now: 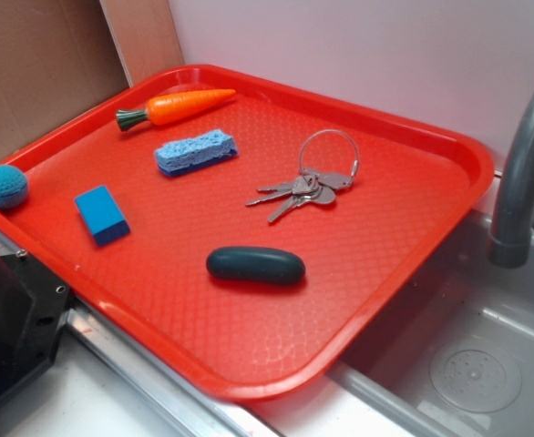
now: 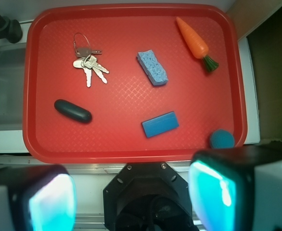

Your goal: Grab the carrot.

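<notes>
The carrot (image 1: 180,106) is orange with a dark green stem tuft. It lies at the far left corner of the red tray (image 1: 358,273). In the wrist view the carrot (image 2: 194,38) lies at the upper right of the tray (image 2: 121,130), tip pointing away. My gripper (image 2: 131,197) is high above the tray's near edge, far from the carrot. Its two cyan pads (image 2: 213,192) stand wide apart with nothing between them. The gripper is out of the exterior view.
On the tray lie a blue sponge (image 1: 195,151), a blue block (image 1: 101,215), a bunch of keys (image 1: 303,187) and a dark oval object (image 1: 255,265). A teal ball (image 1: 4,186) sits at the tray's left rim. A grey faucet (image 1: 522,173) and sink (image 1: 467,364) are at right.
</notes>
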`<state>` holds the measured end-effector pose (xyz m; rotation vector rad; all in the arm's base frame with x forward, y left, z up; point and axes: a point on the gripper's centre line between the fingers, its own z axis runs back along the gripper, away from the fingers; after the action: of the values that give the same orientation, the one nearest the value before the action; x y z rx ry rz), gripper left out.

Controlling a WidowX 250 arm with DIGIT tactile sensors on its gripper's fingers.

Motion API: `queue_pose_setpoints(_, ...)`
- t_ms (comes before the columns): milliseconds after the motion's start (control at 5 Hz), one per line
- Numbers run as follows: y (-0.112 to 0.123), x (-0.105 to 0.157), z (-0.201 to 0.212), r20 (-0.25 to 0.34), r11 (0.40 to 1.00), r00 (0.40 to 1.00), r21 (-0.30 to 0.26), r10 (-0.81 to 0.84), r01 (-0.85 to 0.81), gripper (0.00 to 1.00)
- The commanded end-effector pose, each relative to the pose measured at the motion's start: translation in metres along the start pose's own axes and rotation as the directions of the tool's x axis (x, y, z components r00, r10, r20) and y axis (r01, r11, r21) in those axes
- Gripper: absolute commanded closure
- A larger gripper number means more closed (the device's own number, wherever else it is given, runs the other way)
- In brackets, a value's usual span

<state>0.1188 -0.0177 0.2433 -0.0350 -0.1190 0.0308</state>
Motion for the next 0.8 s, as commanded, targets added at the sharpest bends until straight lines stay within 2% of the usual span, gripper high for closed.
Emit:
queue_pose_setpoints(0,0.000,0.000,0.000,0.000,1.000,1.000,0.000,0.000,0.000,0.00)
queue_pose_setpoints(200,0.012,0.013,0.006,-0.005,0.999,0.999,-0.033,-0.043,0.042,0.00)
queue_pose_setpoints(600,0.012,0.013,0.006,-0.005,0.999,0.999,-0.033,-0.043,0.042,0.00)
